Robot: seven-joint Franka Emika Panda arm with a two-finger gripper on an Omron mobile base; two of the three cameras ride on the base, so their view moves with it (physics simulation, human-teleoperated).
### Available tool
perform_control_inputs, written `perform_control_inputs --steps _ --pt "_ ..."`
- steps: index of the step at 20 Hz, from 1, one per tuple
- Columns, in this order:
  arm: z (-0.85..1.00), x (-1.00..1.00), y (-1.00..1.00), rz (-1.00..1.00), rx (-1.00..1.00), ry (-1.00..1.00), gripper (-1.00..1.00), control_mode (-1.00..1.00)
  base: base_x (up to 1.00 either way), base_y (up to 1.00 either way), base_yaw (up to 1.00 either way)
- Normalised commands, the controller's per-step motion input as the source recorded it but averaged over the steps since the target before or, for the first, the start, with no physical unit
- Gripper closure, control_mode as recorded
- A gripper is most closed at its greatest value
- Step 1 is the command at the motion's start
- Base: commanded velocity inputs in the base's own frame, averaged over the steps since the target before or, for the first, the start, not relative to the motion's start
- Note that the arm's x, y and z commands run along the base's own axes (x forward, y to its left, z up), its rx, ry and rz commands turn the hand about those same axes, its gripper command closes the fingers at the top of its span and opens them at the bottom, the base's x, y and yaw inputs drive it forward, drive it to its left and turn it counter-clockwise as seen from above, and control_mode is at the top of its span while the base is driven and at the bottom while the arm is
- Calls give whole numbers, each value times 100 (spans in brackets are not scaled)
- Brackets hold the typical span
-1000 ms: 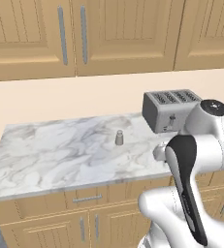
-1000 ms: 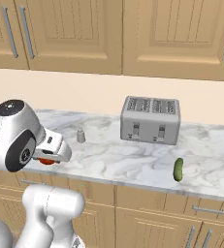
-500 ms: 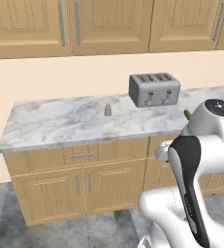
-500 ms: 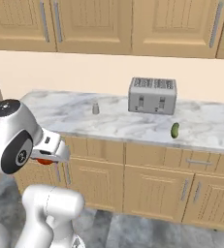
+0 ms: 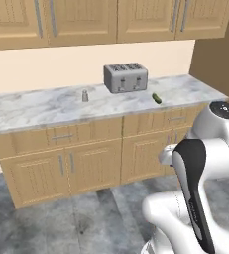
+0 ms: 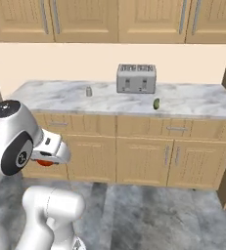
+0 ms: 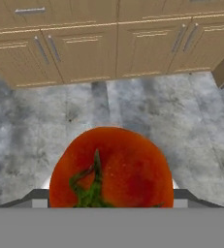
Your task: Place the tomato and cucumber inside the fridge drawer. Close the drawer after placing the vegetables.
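Note:
The tomato [image 7: 114, 169], glossy red with a green stem, sits between my gripper's [image 7: 111, 197] fingers, and the gripper is shut on it. In the right base view the tomato [image 6: 45, 163] peeks out red under the hand, and the gripper [image 6: 48, 160] hangs low in front of the lower cabinets, well short of the counter. The cucumber [image 5: 157, 98], a small dark green oblong, lies on the marble counter [image 5: 41, 109] to the right of the toaster; it also shows as the cucumber [image 6: 156, 103] near the counter's front edge. The fridge drawer is out of view.
A silver toaster [image 5: 126, 77] [image 6: 136, 78] and a small grey shaker [image 5: 85, 95] [image 6: 89, 91] stand on the counter. Wooden lower cabinets [image 7: 79, 51] run below it, upper cabinets above. Grey stone floor [image 7: 147, 111] lies between me and the cabinets. A brown wall panel [image 5: 217, 49] rises at the right.
The whole picture has shifted: the base has backed away from the counter, which now looks farther and smaller. The tomato stays held in the gripper; cucumber, toaster and shaker keep their places.

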Motion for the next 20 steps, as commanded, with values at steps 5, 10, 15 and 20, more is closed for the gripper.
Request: perform_control_inputs --steps 5,10,15,20 --pt "0 0 0 0 0 0 100 100 -79 -36 -32" --pt "0 0 0 0 0 0 100 100 -13 -97 -33" --pt "0 0 0 0 0 0 100 100 15 -100 -20" --pt "0 0 0 0 0 0 100 100 47 -100 -8"
